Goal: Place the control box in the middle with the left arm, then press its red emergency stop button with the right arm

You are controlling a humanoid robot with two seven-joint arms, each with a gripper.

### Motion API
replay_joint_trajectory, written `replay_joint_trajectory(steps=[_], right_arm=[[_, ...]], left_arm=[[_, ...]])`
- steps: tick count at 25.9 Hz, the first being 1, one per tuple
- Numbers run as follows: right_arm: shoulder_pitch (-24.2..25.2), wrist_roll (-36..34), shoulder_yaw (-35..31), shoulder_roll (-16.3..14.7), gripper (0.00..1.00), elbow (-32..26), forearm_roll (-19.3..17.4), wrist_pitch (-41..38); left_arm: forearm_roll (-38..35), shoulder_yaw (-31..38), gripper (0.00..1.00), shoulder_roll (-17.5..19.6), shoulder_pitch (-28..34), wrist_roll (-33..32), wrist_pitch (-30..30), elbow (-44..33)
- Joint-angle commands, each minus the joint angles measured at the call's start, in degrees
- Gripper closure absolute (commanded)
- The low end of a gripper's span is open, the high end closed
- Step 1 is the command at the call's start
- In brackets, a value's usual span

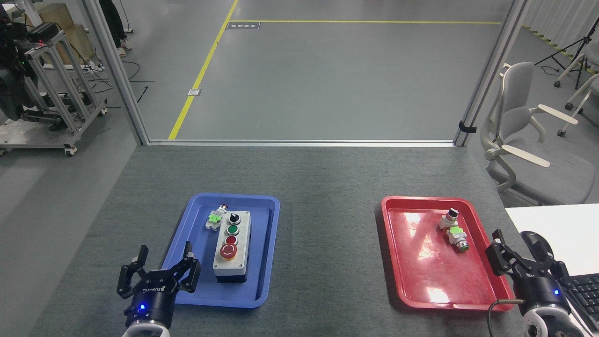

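Left tool (161, 269) splayed beside oblong grey control box (232, 248).

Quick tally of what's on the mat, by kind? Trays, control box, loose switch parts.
Trays: 2, blue tray and red tray
Control box: 1, control box in the blue tray
Loose switch parts: 3, one in the blue tray beside the box, two in the red tray
Total: 6
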Motion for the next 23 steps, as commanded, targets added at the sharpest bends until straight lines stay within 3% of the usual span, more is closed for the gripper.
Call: replay_joint_trajectory(steps=[1, 23], right_arm=[[0.0, 0.1, 0.2, 0.0, 0.0, 0.0, 0.0, 0.1], [-0.4, 0.1, -0.7, 0.6, 0.0, 0.1, 0.0, 0.0]], left_arm=[[0.3, 0.3, 0.01, 0.1, 0.2, 0.0, -0.4, 0.1], [-0.1, -0.2, 0.01, -0.1, 2.2, -0.1, 0.3, -2.6]])
